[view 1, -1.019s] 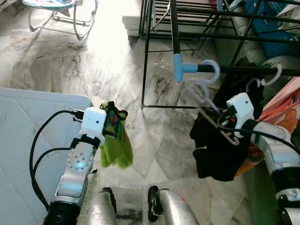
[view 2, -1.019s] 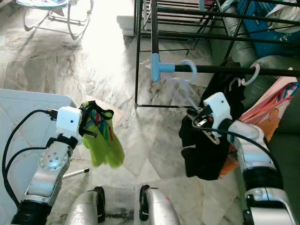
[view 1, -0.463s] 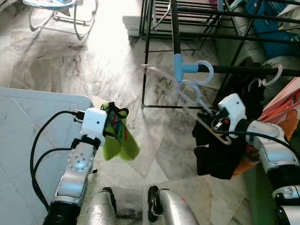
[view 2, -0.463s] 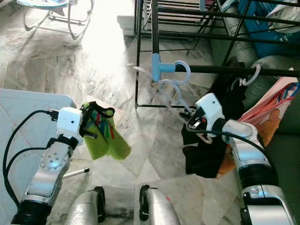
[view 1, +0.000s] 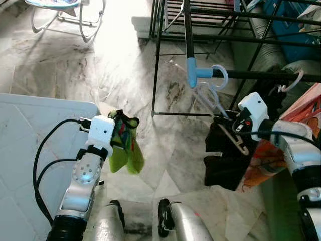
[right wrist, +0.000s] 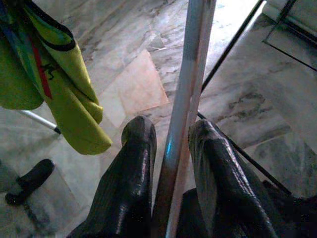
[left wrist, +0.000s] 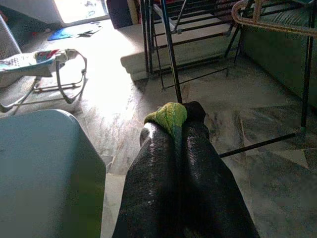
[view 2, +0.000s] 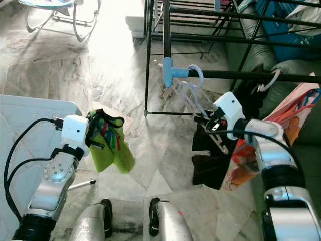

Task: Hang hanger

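A marble floor (view 1: pixel 65 75) spreads below a black drying rack (view 1: pixel 186 30), seen from the robot's head. The right hand (view 1: pixel 231 120) is raised beside the rack's horizontal bar (view 1: pixel 271 75), its 2 black fingers (right wrist: pixel 130 178) closed around the pale shaft of a clear plastic hanger (view 1: pixel 210 98). The hanger's hook (view 1: pixel 219 76) loops over the bar just beside a light blue joint (view 1: pixel 191 73), and appears to rest on it, though the clear plastic is hard to trace. A black garment (view 1: pixel 225 160) hangs behind the bare hanger, below the hand. Another white hook (view 1: pixel 292 83) sits farther along the same bar, above pink and orange fabric (view 1: pixel 296 125).

The left hand (view 1: pixel 118 135) is held out low over the floor, well apart from the rack, its fingers (left wrist: pixel 148 188) pinched shut on a lime green garment (view 1: pixel 125 155) with red and blue trim, which dangles beneath it. A white table or box stands beside the left arm. A baby bouncer (view 1: pixel 65 12) stands on the floor in the far corner.
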Controlling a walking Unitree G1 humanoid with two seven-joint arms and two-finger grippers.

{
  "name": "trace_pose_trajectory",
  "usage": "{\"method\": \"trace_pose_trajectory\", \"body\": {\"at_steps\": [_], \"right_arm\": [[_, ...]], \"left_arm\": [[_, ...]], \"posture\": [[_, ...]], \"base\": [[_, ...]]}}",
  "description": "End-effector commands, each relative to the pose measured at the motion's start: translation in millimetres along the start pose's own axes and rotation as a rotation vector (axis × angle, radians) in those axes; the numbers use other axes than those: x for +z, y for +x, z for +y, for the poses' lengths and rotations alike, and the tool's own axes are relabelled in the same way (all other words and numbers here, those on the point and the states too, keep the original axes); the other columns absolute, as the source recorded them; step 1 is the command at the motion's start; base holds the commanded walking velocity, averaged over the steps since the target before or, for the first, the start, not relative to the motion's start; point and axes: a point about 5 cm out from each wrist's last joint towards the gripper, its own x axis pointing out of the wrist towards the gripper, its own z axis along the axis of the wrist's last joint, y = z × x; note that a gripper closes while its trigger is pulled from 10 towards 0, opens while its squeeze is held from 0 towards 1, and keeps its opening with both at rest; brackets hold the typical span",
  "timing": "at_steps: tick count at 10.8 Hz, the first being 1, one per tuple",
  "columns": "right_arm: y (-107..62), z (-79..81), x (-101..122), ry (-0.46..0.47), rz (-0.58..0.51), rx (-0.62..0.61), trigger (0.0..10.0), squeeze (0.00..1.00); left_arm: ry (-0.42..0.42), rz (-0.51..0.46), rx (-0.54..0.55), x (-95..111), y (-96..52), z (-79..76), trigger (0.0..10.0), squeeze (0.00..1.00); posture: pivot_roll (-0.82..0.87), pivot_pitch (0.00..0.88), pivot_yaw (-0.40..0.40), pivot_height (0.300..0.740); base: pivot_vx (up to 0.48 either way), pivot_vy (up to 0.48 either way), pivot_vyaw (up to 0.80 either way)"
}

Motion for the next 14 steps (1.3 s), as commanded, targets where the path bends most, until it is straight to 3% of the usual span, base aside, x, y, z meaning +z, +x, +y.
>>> {"method": "trace_pose_trajectory", "body": {"at_steps": [1,2,3,11,13,14], "right_arm": [[-5.6,-4.5,0.2,-0.017,0.025,0.015,10.0,0.00],[-6.3,-6.2,1.1,-0.025,0.036,0.021,10.0,0.00],[-5.9,-8.1,1.7,-0.016,0.036,0.022,0.0,0.00],[-2.4,0.4,-7.0,0.015,0.054,0.095,0.0,0.00],[2.8,-6.3,-5.8,0.133,-0.090,-0.211,0.0,0.00],[1.6,-0.2,-7.2,0.213,-0.177,-0.325,0.0,0.00]], "left_arm": [[0.004,0.017,-0.008,-3.3,-2.1,-2.2,10.0,0.00],[0.004,0.019,-0.008,-3.6,-1.9,-2.5,10.0,0.00],[0.003,0.020,-0.007,-3.5,-1.4,-3.1,10.0,0.00],[0.006,0.028,-0.007,-5.6,-2.6,-4.9,10.0,0.00],[0.004,0.028,-0.008,-6.3,-3.2,-7.1,10.0,0.00],[-0.001,0.031,0.002,-7.4,-5.1,-6.7,10.0,0.00]], "posture": [[0.01,0.243,-0.097,0.740],[0.01,0.246,-0.100,0.740],[0.00,0.246,-0.103,0.740],[0.01,0.238,-0.104,0.740],[0.01,0.233,-0.116,0.740],[0.02,0.232,-0.125,0.740]], "base": [[0.000,0.000,0.00],[0.000,0.000,0.00],[0.000,0.000,0.00],[0.000,0.000,0.00],[0.000,0.000,0.00],[0.000,0.000,0.00]]}}
